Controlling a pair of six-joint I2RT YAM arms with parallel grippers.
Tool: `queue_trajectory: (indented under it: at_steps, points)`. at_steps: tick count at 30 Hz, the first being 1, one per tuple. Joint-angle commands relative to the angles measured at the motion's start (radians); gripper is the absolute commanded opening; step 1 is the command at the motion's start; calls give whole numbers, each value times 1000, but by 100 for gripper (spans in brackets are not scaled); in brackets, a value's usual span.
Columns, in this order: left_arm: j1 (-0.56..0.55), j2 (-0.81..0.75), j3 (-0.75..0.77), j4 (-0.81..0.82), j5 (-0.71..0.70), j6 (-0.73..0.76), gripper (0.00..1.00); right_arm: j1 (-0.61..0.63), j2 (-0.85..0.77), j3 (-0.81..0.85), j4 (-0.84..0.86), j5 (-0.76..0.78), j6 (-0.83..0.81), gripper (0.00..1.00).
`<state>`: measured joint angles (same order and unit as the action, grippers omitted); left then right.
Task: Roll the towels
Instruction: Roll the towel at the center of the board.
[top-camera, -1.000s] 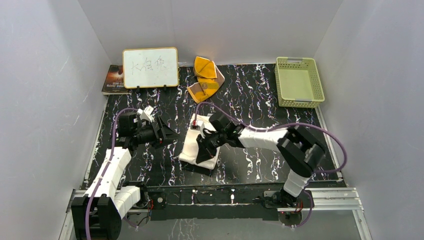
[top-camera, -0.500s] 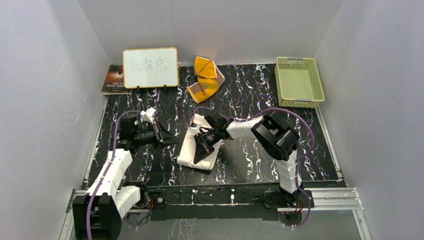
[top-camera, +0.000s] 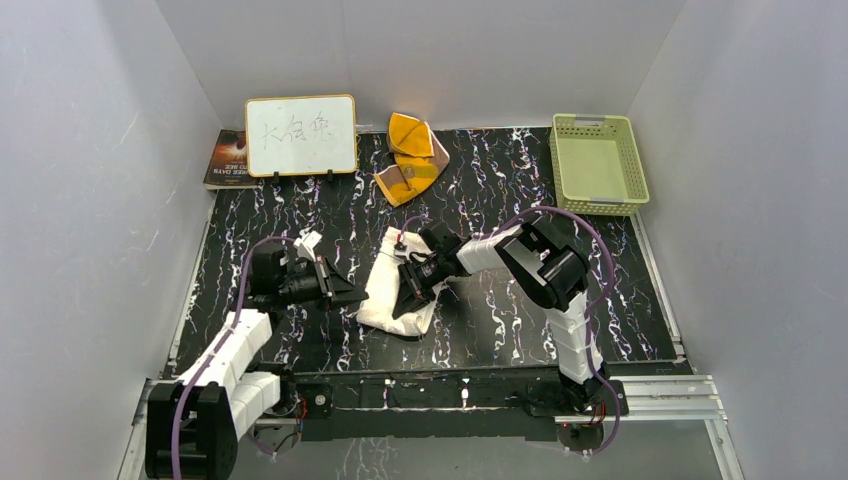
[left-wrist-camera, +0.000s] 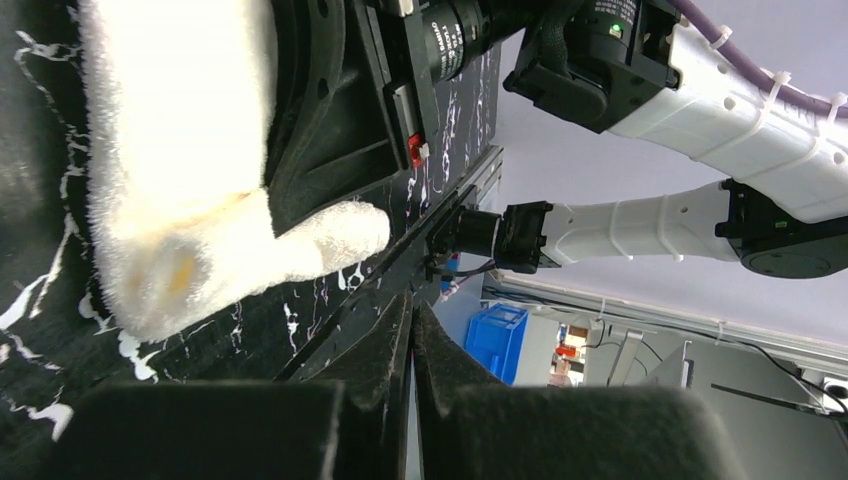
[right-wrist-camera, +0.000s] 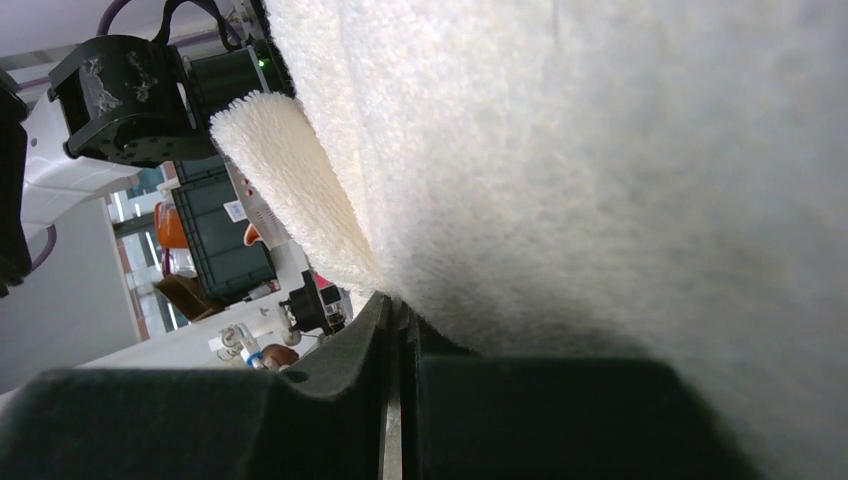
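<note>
**Both sets of fingers closed at the cream towel, mid-desk**

At the far left corner a book (top-camera: 225, 158) lies flat, partly behind a white board (top-camera: 300, 135) with dark handwriting that stands upright on the black, white-veined desk (top-camera: 500, 200).

Nearer, the left arm reaches to the right, low over the desk. The left fingers (top-camera: 348, 292) are pressed together with nothing between them. Their tips point at the left edge of the cream towel (top-camera: 380, 288), just beside it. In the left wrist view a thick rounded flap sticks out from the towel, next to the right arm's black hardware.

The cream towel sits in the middle of the desk as a folded, lumpy strip running from near to far, leaning a little to the right at its far end. The right fingers (top-camera: 408, 296) lie on top of it, together and pushed into the pile. A fold of cloth is caught between them.

The orange-yellow towel (top-camera: 410, 155) lies crumpled by the far wall, well apart from both arms. A pale green basket (top-camera: 597, 165) stands at the far right.
</note>
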<state>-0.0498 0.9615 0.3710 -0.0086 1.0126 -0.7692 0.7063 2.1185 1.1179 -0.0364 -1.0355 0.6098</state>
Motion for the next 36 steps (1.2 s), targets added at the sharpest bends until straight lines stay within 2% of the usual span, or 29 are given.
queue_trajectory:
  at_steps: [1, 7, 10, 18, 22, 29, 31, 36]
  points:
    - [-70, 14, -26, 133, -53, -128, 0, 1, 36, -10, 14, 98, 2, 0]
    - [-229, 157, -82, 337, -181, -220, 0, -3, 40, -7, -3, 107, -14, 0]
    - [-248, 239, -108, 407, -222, -239, 0, -3, 35, -9, -12, 110, -22, 0]
    - [-248, 288, -122, 328, -506, -163, 0, -5, -4, -29, -28, 119, -61, 0]
    - [-249, 338, -133, 358, -557, -159, 0, -6, -26, -28, -52, 143, -105, 0]
    - [-268, 358, -174, 346, -597, -121, 0, -5, -114, 34, -163, 275, -218, 26]
    - [-276, 362, -184, 355, -598, -122, 0, -4, -146, 71, -224, 340, -254, 29]
    - [-301, 367, -184, 354, -611, -125, 0, 19, -308, 126, -251, 588, -320, 29]
